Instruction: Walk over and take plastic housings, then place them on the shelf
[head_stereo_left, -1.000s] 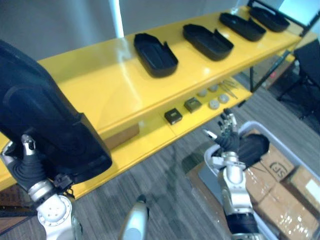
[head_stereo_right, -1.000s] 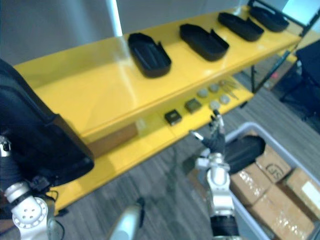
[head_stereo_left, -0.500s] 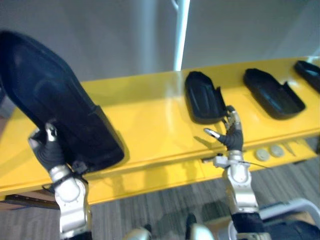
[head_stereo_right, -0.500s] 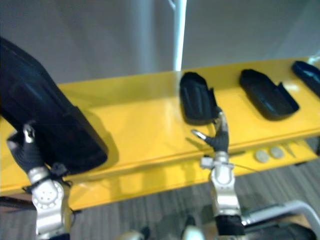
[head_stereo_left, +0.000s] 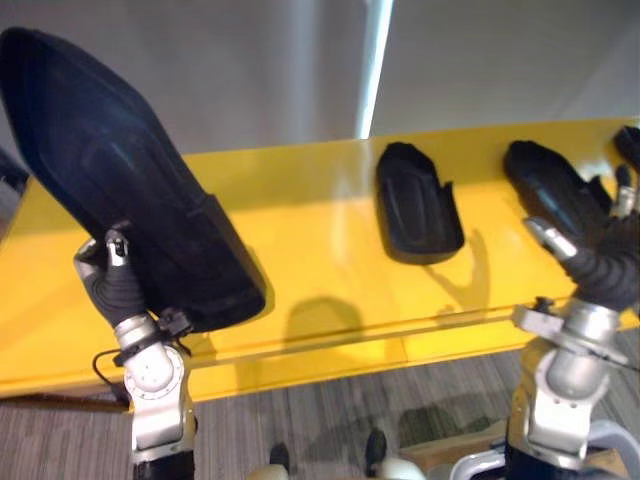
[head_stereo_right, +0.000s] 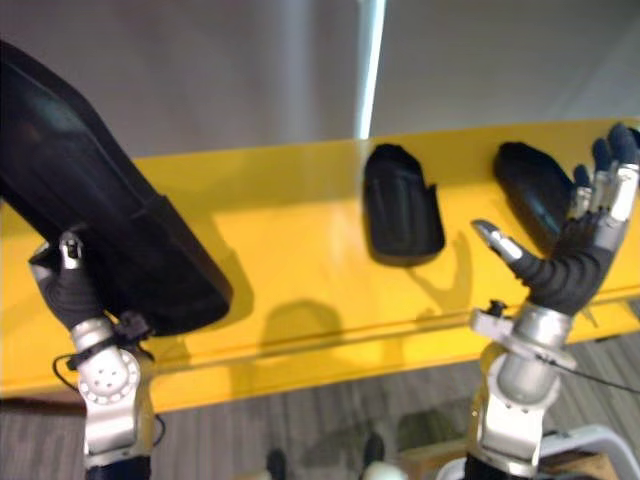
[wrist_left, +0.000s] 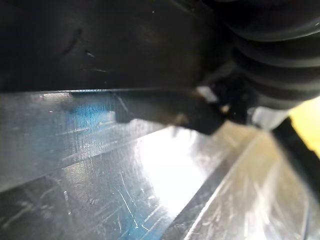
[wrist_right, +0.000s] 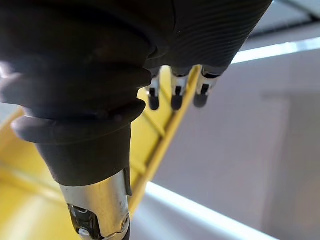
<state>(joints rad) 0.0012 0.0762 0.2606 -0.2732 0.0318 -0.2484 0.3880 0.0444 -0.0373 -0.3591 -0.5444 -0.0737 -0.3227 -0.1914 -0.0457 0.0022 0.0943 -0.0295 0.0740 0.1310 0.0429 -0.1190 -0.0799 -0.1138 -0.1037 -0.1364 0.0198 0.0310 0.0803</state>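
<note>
Left robot hand (head_stereo_left: 108, 290) is up at the left end of the shelf (head_stereo_left: 310, 250) and has hold of 1 large black plastic housing (head_stereo_left: 110, 170). Thumb is clamped on the near face, low on the part. The fingers sit behind it, out of sight. The held housing is tilted, its upper end high against the grey wall (head_stereo_left: 250, 70) and its lower end over the shelf's front-left area. It casts a shadow on the yellow top. The left wrist view shows the same dark surface (wrist_left: 100, 40) very close, with a scratched shiny grey surface past it. Can't tell what that surface is.

Right robot hand (head_stereo_right: 570, 265) is raised in front of the right part of the shelf, fully open. Fingers are straight and spread, thumb is out to the side, and it holds nothing. In the right wrist view the fingers (wrist_right: 173, 95) hang straight too.

3 more housings lie flat on the shelf top, open side up:
- the middle housing (head_stereo_left: 418, 205), near centre, well apart from the held one
- the right housing (head_stereo_left: 548, 185), partly behind the right robot hand
- another past it, cut off at the right edge of the left eye view

Grey floor (head_stereo_left: 330, 420) shows below the shelf's front edge.
</note>
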